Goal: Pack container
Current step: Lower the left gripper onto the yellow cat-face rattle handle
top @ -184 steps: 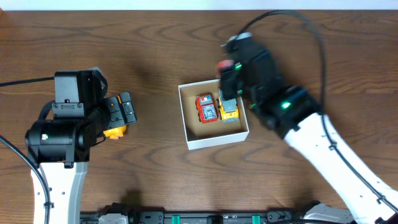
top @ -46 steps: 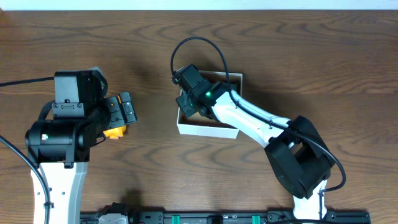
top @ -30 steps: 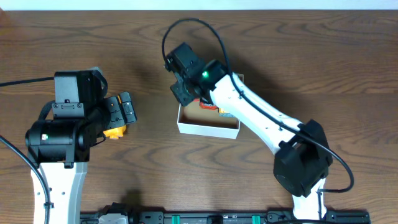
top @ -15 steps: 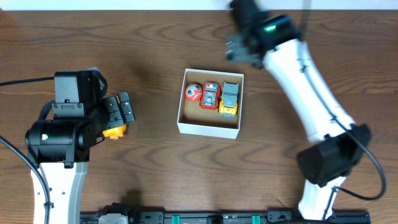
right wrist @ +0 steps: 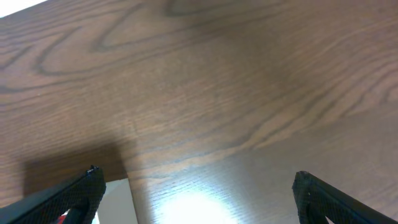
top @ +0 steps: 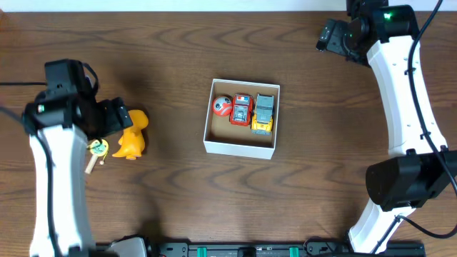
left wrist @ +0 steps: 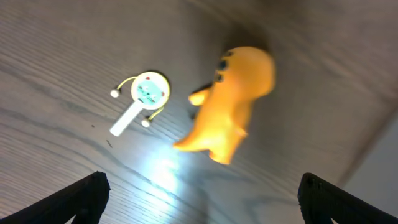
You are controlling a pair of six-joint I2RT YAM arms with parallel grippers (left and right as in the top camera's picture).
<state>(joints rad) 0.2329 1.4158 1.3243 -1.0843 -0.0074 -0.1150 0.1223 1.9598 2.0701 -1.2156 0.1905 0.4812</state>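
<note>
While the container [top: 240, 148] sits near the middle of the table [top: 178, 50], open side up with its white walls and brown floor in plain sight, neither arm touches it. Three toys lie inside it in a row along the far wall: a red round toy [top: 222, 106] at the left, a red car [top: 241, 110] in the middle and a yellow and grey car [top: 263, 113] at the right, the two cars side by side and so close that they seem to touch. On the left side of the table the left gripper [top: 107, 118] hangs above the wood with its fingers spread wide and nothing between them (its wrist camera shows only the two dark tips at the bottom corners). Below it lie an orange dinosaur [left wrist: 233, 102] and, just beside that, a small rattle [left wrist: 142, 99] with a round yellow head and a white handle; a narrow strip of wood parts the two. Both toys rest well apart from the container. The right gripper [top: 335, 36] is at the far right of the table, well away from the container, its fingers also spread apart and holding nothing, with bare wood beneath them in the wrist view.
</note>
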